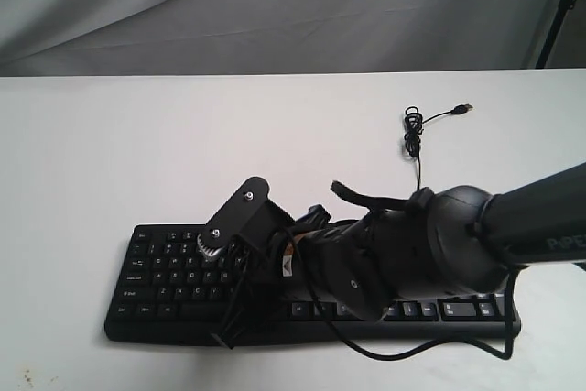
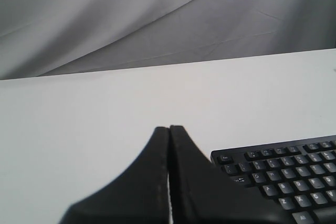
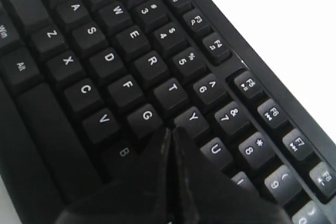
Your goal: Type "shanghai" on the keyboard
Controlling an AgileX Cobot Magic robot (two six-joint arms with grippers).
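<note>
Keyboard [image 1: 165, 272] lies flat toward the near edge of the white bench [image 1: 183, 153], long side running left to right. Its cable [image 1: 414, 135] is coiled on the bench beyond its right half. Right gripper [image 3: 170, 132] is clenched on nothing, tip over the keys between G and Y; contact unclear. Left gripper [image 2: 169, 129] is clenched, empty, over bare bench off the keyboard's Esc corner.

Matte black arm [image 1: 536, 212], silver screws [image 1: 249, 196], looping black cable [image 1: 430, 344], wedge-shaped fingers [image 3: 149, 182].
</note>
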